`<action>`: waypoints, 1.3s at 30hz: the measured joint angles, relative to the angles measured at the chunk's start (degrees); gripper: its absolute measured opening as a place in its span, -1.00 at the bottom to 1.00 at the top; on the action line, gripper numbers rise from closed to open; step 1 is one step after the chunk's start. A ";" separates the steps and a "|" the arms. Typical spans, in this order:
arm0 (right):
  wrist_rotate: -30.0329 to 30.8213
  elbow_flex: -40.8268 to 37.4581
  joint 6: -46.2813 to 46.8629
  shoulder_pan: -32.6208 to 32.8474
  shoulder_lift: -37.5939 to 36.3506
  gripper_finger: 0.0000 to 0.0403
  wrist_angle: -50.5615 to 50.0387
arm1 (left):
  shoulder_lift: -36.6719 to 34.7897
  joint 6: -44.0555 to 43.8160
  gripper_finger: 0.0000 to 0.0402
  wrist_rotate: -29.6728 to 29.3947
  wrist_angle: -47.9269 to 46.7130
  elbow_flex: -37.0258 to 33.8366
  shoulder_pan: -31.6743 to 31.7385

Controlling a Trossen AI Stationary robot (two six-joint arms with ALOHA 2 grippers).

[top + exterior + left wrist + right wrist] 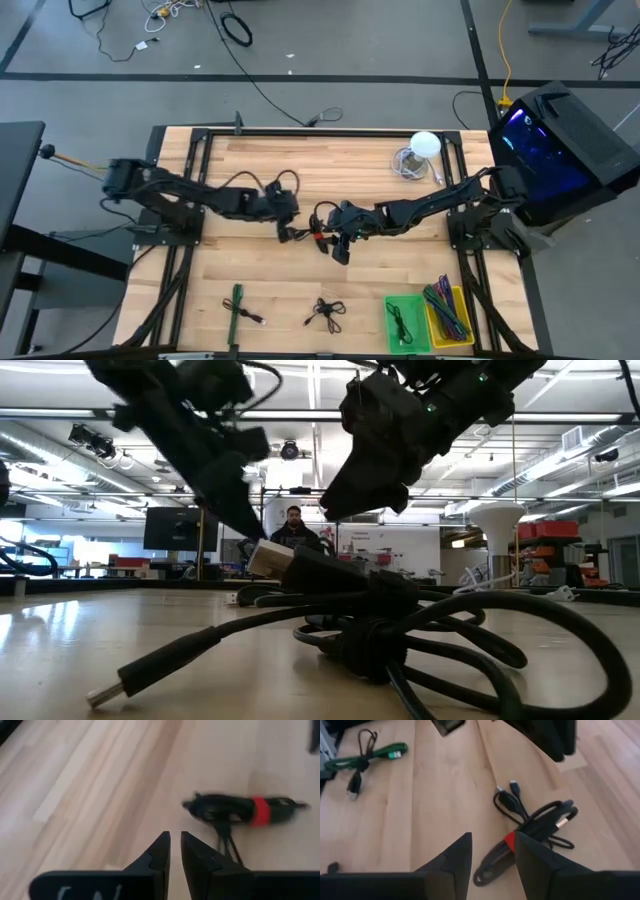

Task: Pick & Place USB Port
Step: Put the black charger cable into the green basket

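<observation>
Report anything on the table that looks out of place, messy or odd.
Nothing looks damaged or spilled. The black cable bundle with the red band lies loose at mid-table between the left claw and right claw, its plug ends splayed out. Two more cables, a green one and a black one, lie outside the green bin.

Grey floor (350, 40), bright ceiling lights (320, 390)

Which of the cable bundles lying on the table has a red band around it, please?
The black cable bundle at mid-table, between the left gripper and right gripper. The green cable and the small black cable near the front edge have no red band.
</observation>
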 joint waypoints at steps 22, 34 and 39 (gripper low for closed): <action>0.23 0.01 -3.90 -0.02 -0.11 -0.27 1.30 | 12.97 5.62 -0.06 8.83 12.71 2.40 1.44; 0.23 -0.01 -3.94 -0.02 -0.11 -0.27 0.81 | 15.12 4.98 -0.50 10.10 20.84 2.23 1.51; 0.23 -0.01 -3.97 -0.02 -0.11 -0.27 0.18 | 15.12 4.00 -0.58 11.22 21.95 2.25 1.40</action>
